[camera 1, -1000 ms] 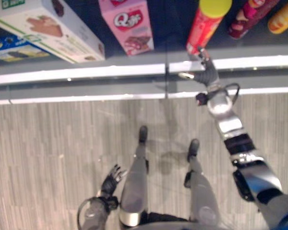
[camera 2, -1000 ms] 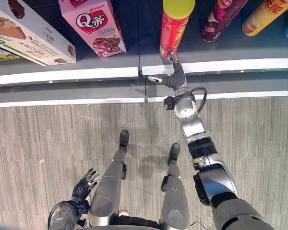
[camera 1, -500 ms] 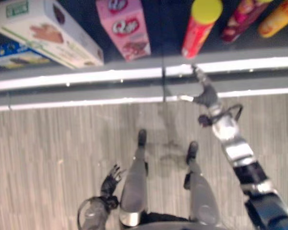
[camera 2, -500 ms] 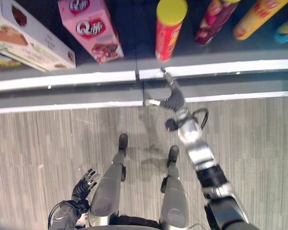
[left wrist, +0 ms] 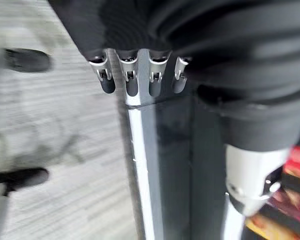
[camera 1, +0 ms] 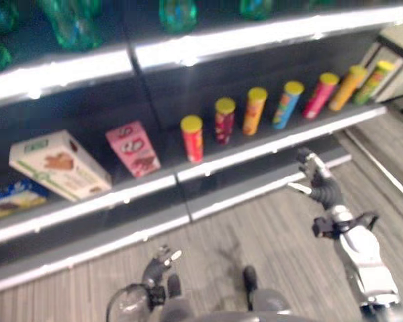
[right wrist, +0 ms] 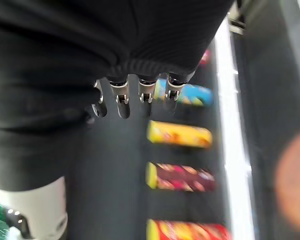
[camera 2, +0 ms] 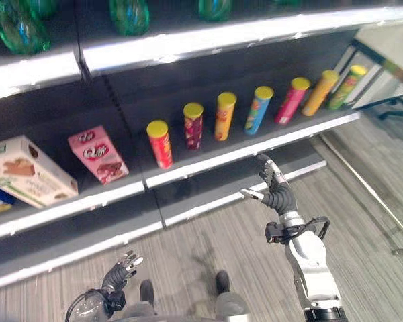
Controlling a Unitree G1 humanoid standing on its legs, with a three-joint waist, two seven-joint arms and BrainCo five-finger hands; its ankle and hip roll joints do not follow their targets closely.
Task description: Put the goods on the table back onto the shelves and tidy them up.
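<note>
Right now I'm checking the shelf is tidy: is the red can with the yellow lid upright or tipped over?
Upright. The red can stands on its base on the shelf, yellow lid on top.

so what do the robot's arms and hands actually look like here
Both arms are silver-grey metal with darker joint bands. The right hand and left hand each have a dark ribbed cover over the back and wrist, and silver fingers ending in dark tips. The thumb sits apart from the finger row.
</note>
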